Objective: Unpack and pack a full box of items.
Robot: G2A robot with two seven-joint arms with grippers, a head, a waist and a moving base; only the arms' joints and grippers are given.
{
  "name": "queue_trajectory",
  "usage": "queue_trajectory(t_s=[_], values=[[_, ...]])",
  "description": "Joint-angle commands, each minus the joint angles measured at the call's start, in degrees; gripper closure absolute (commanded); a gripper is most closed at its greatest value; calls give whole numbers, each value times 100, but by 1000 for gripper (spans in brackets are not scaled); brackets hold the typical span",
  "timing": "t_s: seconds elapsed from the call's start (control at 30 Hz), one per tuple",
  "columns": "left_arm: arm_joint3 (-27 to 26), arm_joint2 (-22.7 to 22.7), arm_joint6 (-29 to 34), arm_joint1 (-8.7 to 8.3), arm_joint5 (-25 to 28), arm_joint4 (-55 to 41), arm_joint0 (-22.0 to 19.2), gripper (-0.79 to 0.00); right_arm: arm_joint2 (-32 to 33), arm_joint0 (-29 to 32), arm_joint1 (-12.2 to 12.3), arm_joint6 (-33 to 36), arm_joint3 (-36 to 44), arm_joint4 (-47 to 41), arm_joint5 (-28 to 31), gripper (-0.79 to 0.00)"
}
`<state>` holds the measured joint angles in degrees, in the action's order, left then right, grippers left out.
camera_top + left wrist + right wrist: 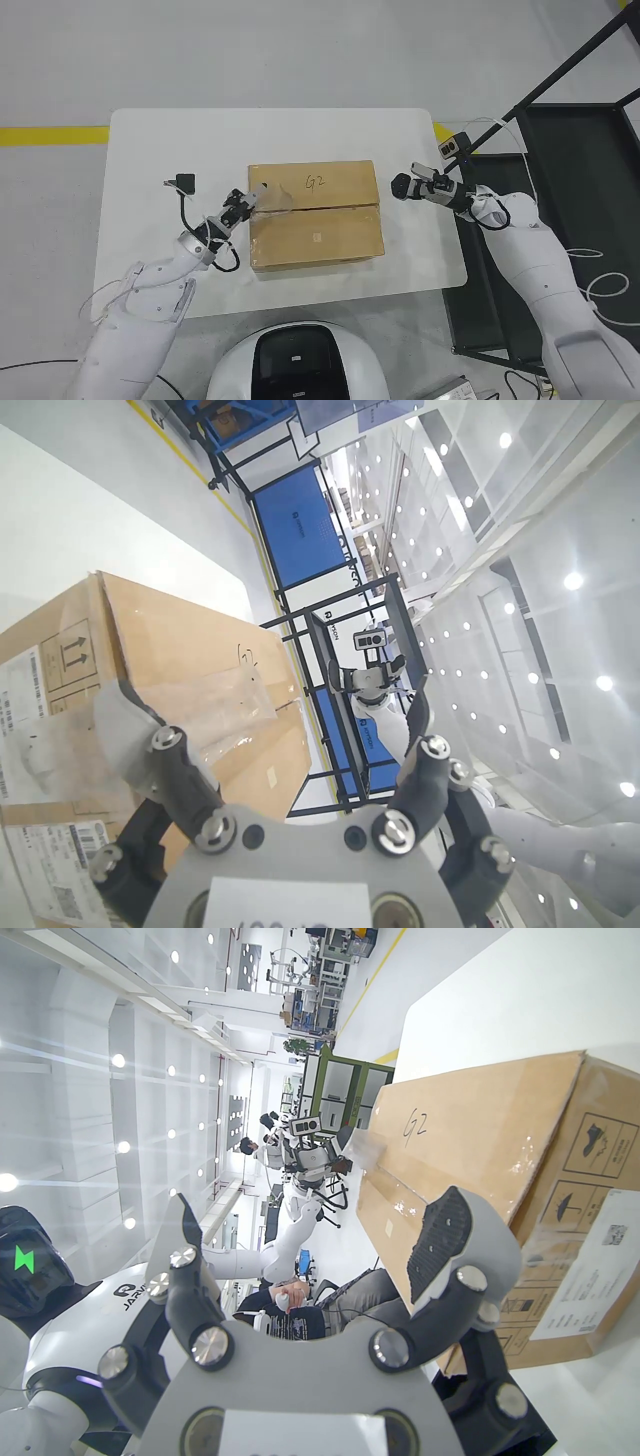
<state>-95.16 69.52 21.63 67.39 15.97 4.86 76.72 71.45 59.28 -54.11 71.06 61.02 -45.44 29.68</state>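
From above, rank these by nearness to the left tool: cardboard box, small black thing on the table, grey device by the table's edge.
1. cardboard box, right beside the left tool.
2. small black thing, away from the box.
3. grey device, beyond the box's other end.

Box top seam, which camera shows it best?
The top view: the seam runs in full across the cardboard box. The right wrist view shows it foreshortened, its near end behind the right gripper. The left wrist view shows it at a shallow angle, partly under clear tape.
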Motion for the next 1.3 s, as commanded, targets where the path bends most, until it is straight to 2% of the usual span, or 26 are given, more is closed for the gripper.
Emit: queue_trajectory(t_s=[0.0, 0.27, 0.63, 0.83, 1.03, 1.27], values=[[25, -163, 34, 28, -18, 53, -115, -785, 23, 7, -3, 5, -15, 15, -3, -785], [-33, -664, 70, 127, -225, 339, -418, -785, 83, 55, -25, 15, -31, 40, -24, -785], [719, -1534, 30, 395, -439, 297, -1186, -785, 249, 169, -28, 1, -47, 86, -33, -785], [948, -1847, 152, 506, -356, 259, -1404, -785, 318, 224, -32, -24, 11, 131, -61, -785], [780, -1855, 272, 523, -42, 136, -1327, -785, 327, 224, -49, -58, 58, 205, -121, -785], [257, -1491, 721, 420, 328, -239, -978, -785, 258, 133, -91, -84, 38, 310, -186, -785]])
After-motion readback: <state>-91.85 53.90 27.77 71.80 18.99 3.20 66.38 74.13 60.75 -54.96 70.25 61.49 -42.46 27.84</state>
